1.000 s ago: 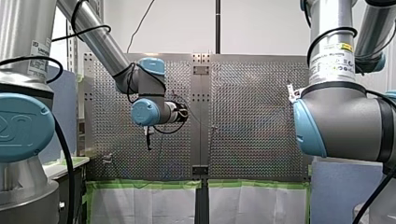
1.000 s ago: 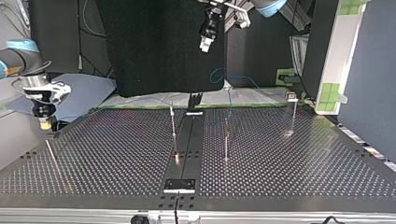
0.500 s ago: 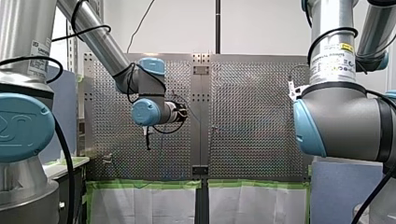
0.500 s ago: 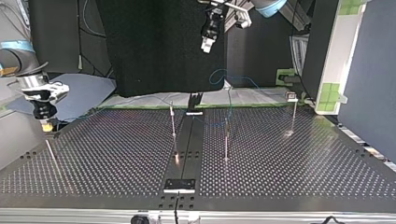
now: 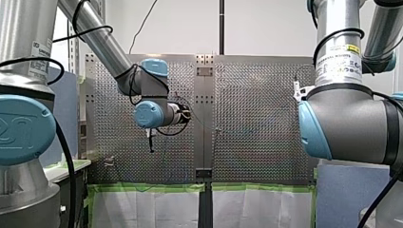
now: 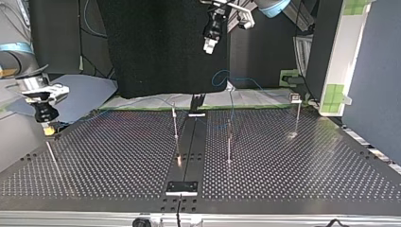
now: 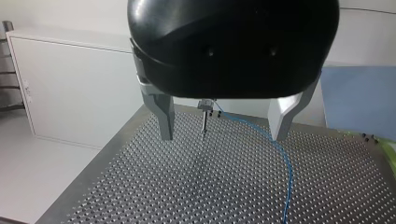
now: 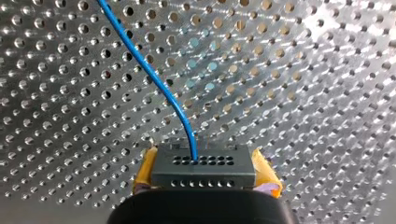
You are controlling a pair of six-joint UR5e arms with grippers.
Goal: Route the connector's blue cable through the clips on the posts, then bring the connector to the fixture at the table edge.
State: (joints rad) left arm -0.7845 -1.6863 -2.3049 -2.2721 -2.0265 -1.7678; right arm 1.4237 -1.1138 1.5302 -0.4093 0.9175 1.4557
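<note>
— Blue cable (image 8: 154, 79) first: where do we have it against our right jaws?
— It leaves the top of the connector (image 8: 204, 166), a dark grey block with rows of small holes. We see that block pinched between the yellow pads (image 8: 145, 169) of the right jaws. From there the cable climbs toward the upper left of the right wrist frame, over the perforated tabletop (image 8: 303, 93).
— And our left jaws?
— Spread wide, with nothing between them. Their metal fingers (image 7: 163, 112) stand either side of a thin post (image 7: 204, 123) further ahead, which carries a small clip (image 7: 204, 103) at its top. The cable runs from that clip and curves down to the lower right of the left wrist frame.
— How do our arms stand?
— In the top view our left arm (image 6: 269, 7) comes in at the upper middle, its jaws pointing down, high over the tabletop's far edge. Our right arm (image 6: 16, 59) enters at the left edge, wrist turned down, its jaws low near the far left corner.
— Surface and room?
— We see a dark strip (image 6: 189, 142) down the tabletop's middle, more posts (image 6: 229, 144) beside it and a small fixture (image 6: 182, 187) at the near edge, lower middle of the frame. Black cloth (image 6: 161, 47) hangs behind; green tape (image 5: 152, 187) lines the edge in the front view.
</note>
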